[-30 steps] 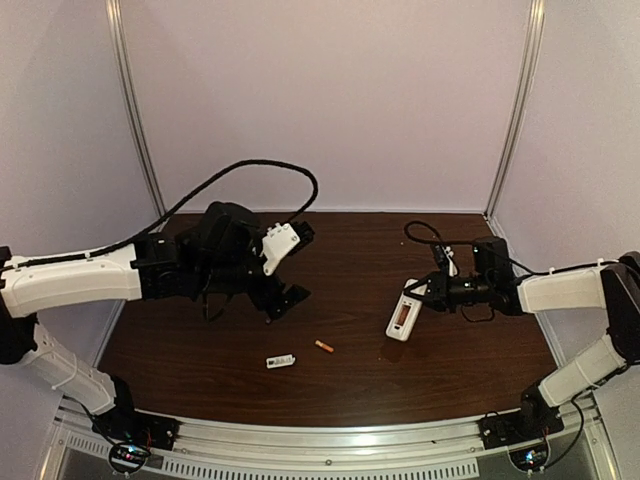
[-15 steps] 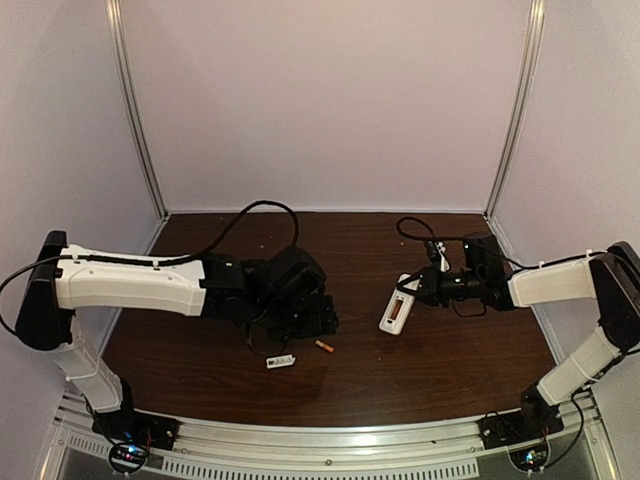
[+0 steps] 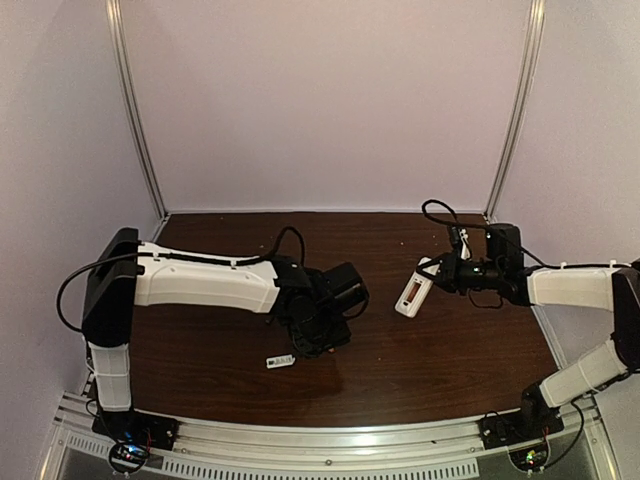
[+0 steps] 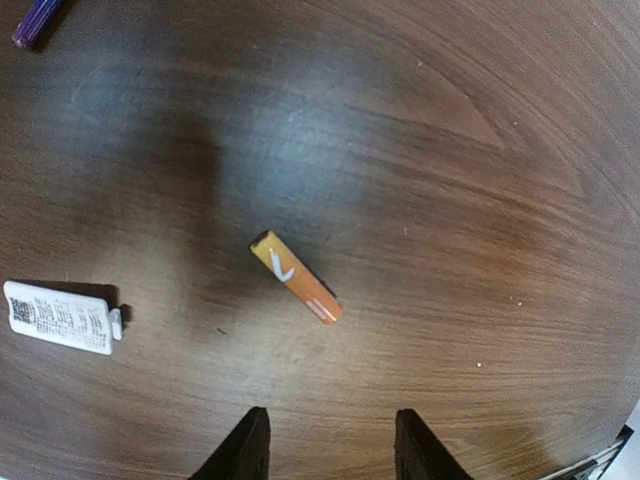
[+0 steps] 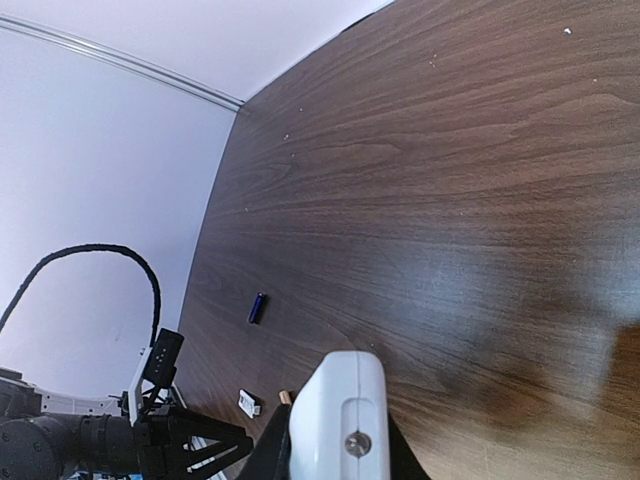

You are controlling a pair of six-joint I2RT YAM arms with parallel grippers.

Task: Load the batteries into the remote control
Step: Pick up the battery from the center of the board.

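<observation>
The orange battery (image 4: 296,277) lies flat on the dark wood table, just ahead of my left gripper (image 4: 330,445). That gripper hangs low over it, open, with nothing between its fingers. The purple battery (image 4: 35,20) lies farther off, and it also shows in the right wrist view (image 5: 257,308). In the top view my left gripper (image 3: 325,335) covers the orange battery. My right gripper (image 3: 445,275) is shut on the white remote control (image 3: 413,292) and holds it tilted above the table at the right. In the right wrist view the remote control's end (image 5: 340,420) fills the space between the fingers.
A small white flat cover piece (image 3: 281,361) lies near the front, left of the orange battery (image 4: 60,316). White walls and metal posts close in the table at the back and sides. My left arm's cable (image 3: 290,238) loops above it.
My left arm swung right and down over the orange battery, and its jaws narrowed. My right gripper carried the remote control a little up and to the right.
</observation>
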